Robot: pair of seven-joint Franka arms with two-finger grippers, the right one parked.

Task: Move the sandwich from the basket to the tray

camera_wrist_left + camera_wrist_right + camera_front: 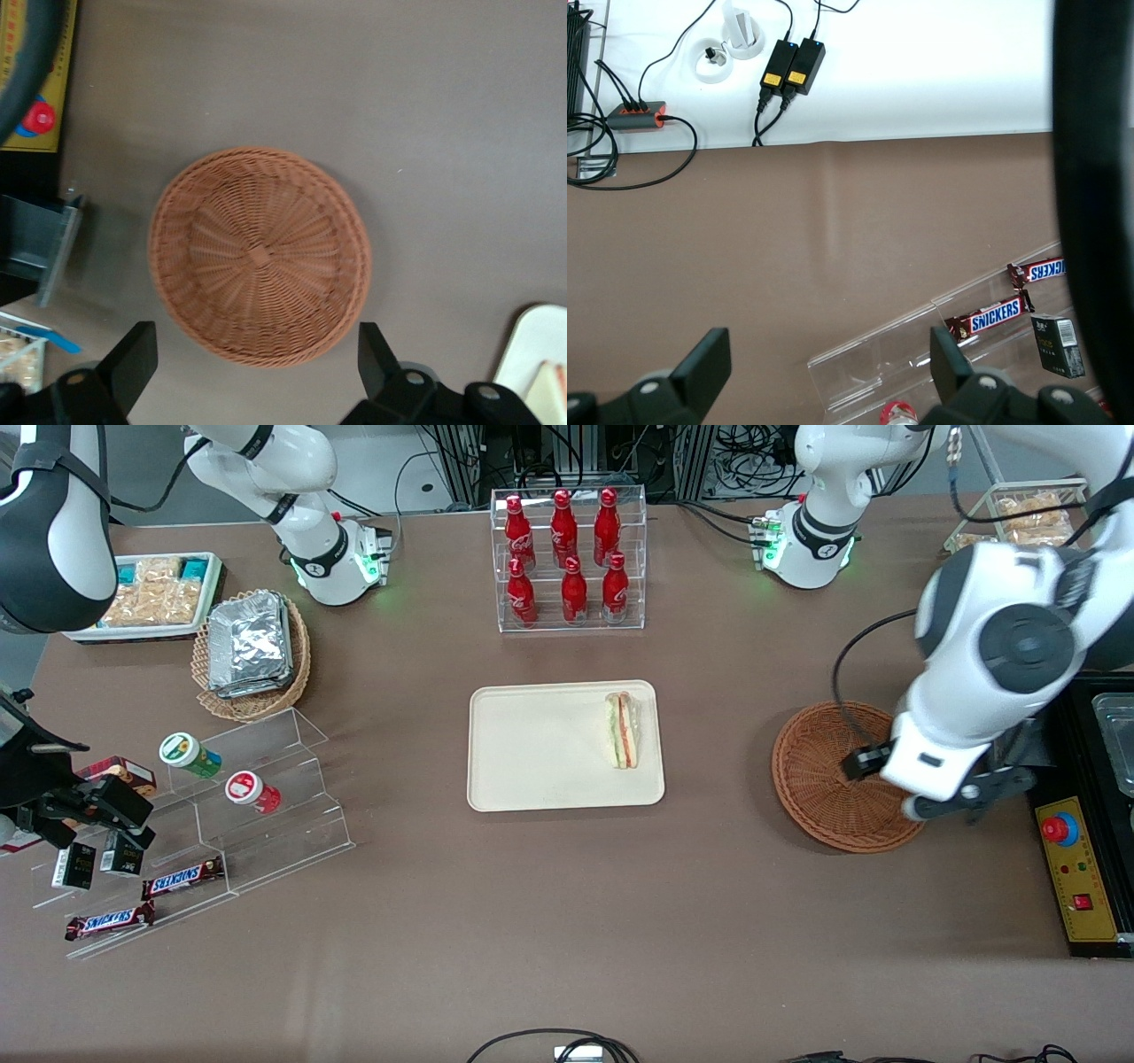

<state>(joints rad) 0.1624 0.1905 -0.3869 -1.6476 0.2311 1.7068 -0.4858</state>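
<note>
The sandwich [623, 731], a wrapped triangular wedge with green and orange layers, lies on the cream tray [532, 748] at the edge nearest the working arm. The reddish-brown basket [824, 779] stands empty beside the tray, toward the working arm's end. The left arm's gripper [970, 797] hangs high above the basket, open and empty. In the left wrist view the empty basket [259, 255] lies under the gripper [255, 336], whose fingers stand wide apart. A corner of the tray [536, 332] and the sandwich [554, 390] show there too.
A clear rack of red bottles [567, 558] stands farther from the camera than the tray. A tan basket of foil packets [252, 651], a white snack tray [151, 598] and an acrylic stand [257, 806] lie toward the parked arm's end. A control box [1076, 868] sits beside the reddish-brown basket.
</note>
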